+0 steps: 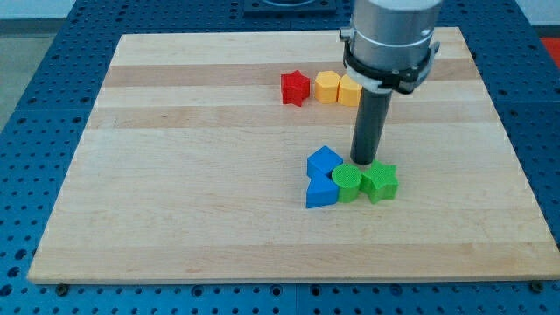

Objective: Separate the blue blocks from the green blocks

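Two blue blocks sit together at the board's lower middle: a blue cube-like block [325,162] and a blue triangular block [320,191] just below it. A green round block [347,182] touches them on their right, and a green star block [381,181] touches the round one on its right. My tip [364,163] stands just behind the two green blocks, at the seam between them and right of the upper blue block.
A red star block [296,87] and two yellow blocks [327,87] [349,90] stand in a row near the view's top, left of the arm's grey body [390,39]. The wooden board [175,175] lies on a blue pegboard table.
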Motion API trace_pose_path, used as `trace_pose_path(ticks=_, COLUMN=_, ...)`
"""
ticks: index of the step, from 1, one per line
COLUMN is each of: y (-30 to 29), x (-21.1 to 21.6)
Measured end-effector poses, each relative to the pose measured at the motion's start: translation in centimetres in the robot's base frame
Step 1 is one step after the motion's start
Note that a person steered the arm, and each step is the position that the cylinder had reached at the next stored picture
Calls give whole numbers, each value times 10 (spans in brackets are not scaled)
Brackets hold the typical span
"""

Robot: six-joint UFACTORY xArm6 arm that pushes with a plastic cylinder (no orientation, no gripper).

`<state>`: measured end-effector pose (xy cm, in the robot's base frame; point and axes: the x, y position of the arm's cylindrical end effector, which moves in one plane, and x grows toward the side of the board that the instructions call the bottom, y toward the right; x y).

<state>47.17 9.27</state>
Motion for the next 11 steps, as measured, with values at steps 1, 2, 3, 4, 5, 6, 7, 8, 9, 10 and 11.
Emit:
trace_pose_path(ticks=1, y=0, x=-1)
trace_pose_path(ticks=2, y=20, x=-26)
trace_pose_path(ticks=3, y=68, x=0)
trace_pose_path(ticks=4, y=92, x=74)
trace_pose_path(ticks=5, y=69, x=112)
trace_pose_path(ticks=6, y=21, x=113)
trace_pose_path(ticks=7, y=-15, x=115)
trace_pose_path(ticks=8, y=-46, x=112)
trace_pose_path(ticks=9, y=-67, x=100)
trace_pose_path(ticks=10, y=-73, x=63)
trace_pose_path(ticks=11, y=-73, x=47)
